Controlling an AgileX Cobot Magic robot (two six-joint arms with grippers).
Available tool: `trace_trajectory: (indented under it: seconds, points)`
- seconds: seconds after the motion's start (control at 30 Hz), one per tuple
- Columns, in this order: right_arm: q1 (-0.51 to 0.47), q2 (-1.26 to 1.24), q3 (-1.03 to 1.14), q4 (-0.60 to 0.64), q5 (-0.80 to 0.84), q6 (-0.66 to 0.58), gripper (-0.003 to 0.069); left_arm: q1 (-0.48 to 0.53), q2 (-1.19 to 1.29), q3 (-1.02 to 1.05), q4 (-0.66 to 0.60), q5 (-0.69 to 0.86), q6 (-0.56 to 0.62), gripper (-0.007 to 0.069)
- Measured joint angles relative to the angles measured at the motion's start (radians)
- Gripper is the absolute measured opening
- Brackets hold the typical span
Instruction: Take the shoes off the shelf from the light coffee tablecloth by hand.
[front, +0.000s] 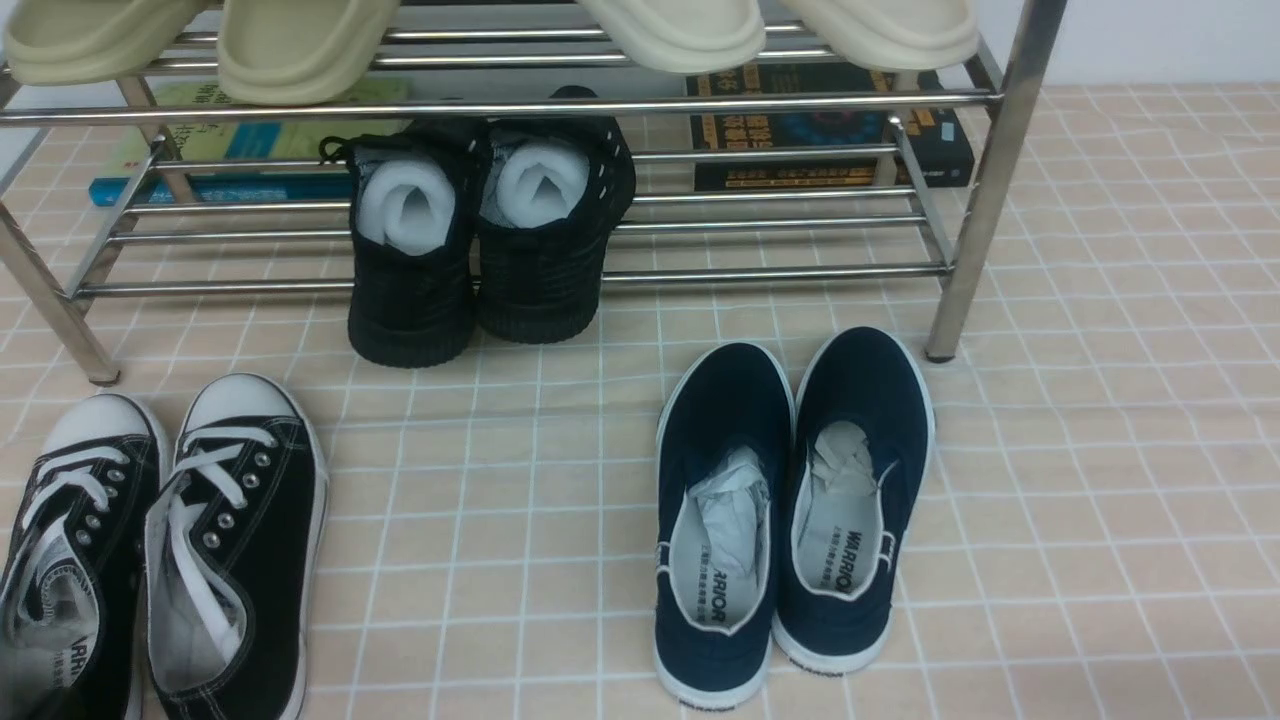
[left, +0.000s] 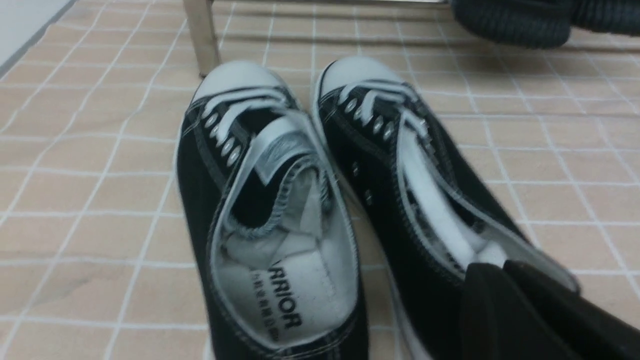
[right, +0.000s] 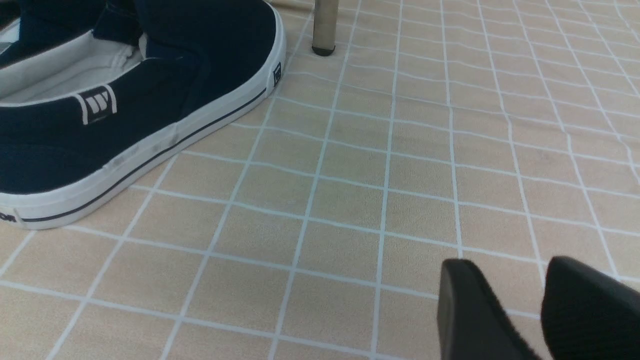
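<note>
The shoes, black canvas sneakers with white laces and toe caps (front: 235, 540), stand side by side on the light coffee tablecloth (front: 1100, 450) at the front left, toes toward the shelf (front: 500, 105). In the left wrist view the right-hand sneaker (left: 400, 165) leans a little beside its mate (left: 280, 240). My left gripper (left: 500, 267) sits at that sneaker's heel opening with its fingers pressed together over the collar. My right gripper (right: 505, 270) hovers open over bare cloth with nothing between its fingers. Neither gripper shows in the front view.
Navy slip-ons (front: 790, 510) lie on the cloth right of centre, near the shelf's right leg (front: 985, 200). Black shoes stuffed with white foam (front: 480, 240) rest on the lower tier, heels overhanging. Cream slippers (front: 300, 45) fill the upper tier. Books (front: 830, 130) lie behind the shelf.
</note>
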Motion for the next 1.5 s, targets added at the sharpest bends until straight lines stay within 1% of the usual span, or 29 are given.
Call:
trace_trajectory:
  seconds: [0.2,1.5]
  points:
    - [0.000,0.000,0.000,0.000,0.000,0.000,0.0240,0.000,-0.002,0.000,0.029,0.022,-0.016,0.0051]
    - [0.000,0.000,0.000,0.000,0.000,0.000,0.0240,0.000,-0.002,-0.001,0.035,0.025,-0.022,0.0088]
